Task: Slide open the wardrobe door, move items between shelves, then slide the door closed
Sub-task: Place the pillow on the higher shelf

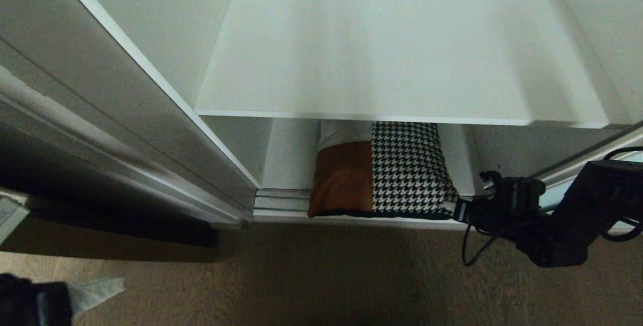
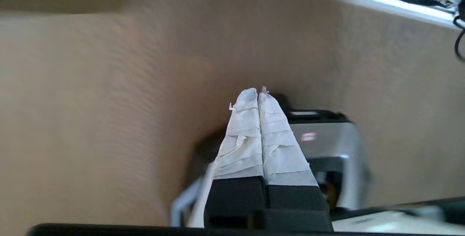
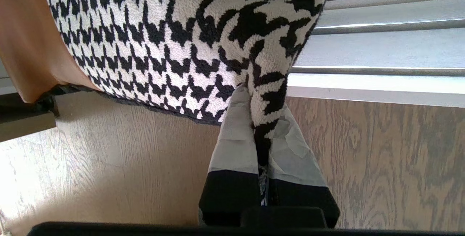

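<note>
Wood-grain floor (image 1: 326, 276) fills the foreground of the head view, running up to the silver tracks at the foot of a white wardrobe. Just beyond the tracks, the cushion (image 1: 382, 178) lies on the bottom of the open compartment, its tan-brown leather panel toward the robot's left and its black-and-white houndstooth panel toward the right, its front edge reaching the sill. Above it, a broad white shelf (image 1: 402, 44) spans the compartment and hides the cushion's far end.

At the cushion's right front corner, the right end effector (image 3: 262, 134) pinches a fold of the houndstooth fabric between its two tape-wrapped fingers (image 3: 236, 138), pressed tight on the cloth, as the right wrist view shows. From the head camera the same arm reaches in from the right, low over the floor.

Far from the cushion, the left end effector (image 2: 258, 98) points at the floor with its taped fingertips pressed together and nothing between them; a grey and black piece of equipment, possibly part of the robot's own base, sits beneath it. A sliding wardrobe door (image 1: 587, 163) with a pale frame shows behind the right arm at the compartment's right edge, while grey panels stand along the left side.
</note>
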Controlling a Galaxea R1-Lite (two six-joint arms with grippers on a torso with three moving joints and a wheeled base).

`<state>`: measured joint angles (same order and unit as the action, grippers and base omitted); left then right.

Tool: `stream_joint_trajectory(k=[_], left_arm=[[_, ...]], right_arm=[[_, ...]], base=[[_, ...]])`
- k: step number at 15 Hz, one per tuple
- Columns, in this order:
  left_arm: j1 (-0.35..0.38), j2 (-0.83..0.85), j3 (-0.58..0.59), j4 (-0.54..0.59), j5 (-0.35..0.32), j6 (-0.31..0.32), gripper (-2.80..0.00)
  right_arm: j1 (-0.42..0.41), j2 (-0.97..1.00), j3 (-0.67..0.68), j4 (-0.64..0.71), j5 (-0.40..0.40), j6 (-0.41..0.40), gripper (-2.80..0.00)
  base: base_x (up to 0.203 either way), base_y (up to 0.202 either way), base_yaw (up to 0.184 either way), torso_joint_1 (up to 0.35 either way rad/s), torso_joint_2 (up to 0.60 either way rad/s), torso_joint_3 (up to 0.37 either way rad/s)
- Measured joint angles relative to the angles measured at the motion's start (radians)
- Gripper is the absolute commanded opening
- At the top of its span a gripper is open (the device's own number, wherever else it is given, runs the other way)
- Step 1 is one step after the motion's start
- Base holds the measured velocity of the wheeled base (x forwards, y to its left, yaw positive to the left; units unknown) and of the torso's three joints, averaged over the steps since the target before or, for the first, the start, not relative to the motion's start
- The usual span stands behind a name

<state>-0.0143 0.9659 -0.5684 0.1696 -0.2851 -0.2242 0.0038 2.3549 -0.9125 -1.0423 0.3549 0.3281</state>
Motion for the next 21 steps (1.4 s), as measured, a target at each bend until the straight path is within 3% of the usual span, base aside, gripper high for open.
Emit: stream_joint_trajectory(k=[3,8,11,13,18,21], left_arm=[[-0.001,0.341,-0.032,-0.195,-0.063,-0.047,-2.8],[-0.01,0.882,-0.059,-0.539,-0.179,-0.072,-2.8],[-0.066,1.125,-0.109,-0.847,-0.18,-0.095,-2.8],[-0.11,1.223,-0.2,-0.935,-0.148,-0.103,-2.8],[-0.208,1.359,-0.464,-0.866,-0.096,-0.101,-2.8],[-0.231,1.382,-0.515,-0.779,-0.082,-0.109,-2.8]], right_arm=[[0.0,0.006,-0.009,-0.002,-0.001,0.001,-2.8],[0.0,0.011,-0.009,-0.004,-0.001,-0.001,-2.8],[-0.001,0.011,-0.01,-0.003,0.0,-0.002,-2.8],[-0.001,0.014,-0.015,-0.003,0.0,-0.001,-2.8],[0.001,0.031,-0.026,-0.002,-0.002,-0.003,-2.8],[0.001,0.036,-0.026,-0.004,-0.004,-0.003,-2.8]], base=[[0.0,0.0,0.0,0.0,0.0,0.0],[0.0,0.0,0.0,0.0,0.0,0.0],[0.0,0.0,0.0,0.0,0.0,0.0],[0.0,0.0,0.0,0.0,0.0,0.0],[0.0,0.0,0.0,0.0,0.0,0.0],[0.0,0.0,0.0,0.0,0.0,0.0]])
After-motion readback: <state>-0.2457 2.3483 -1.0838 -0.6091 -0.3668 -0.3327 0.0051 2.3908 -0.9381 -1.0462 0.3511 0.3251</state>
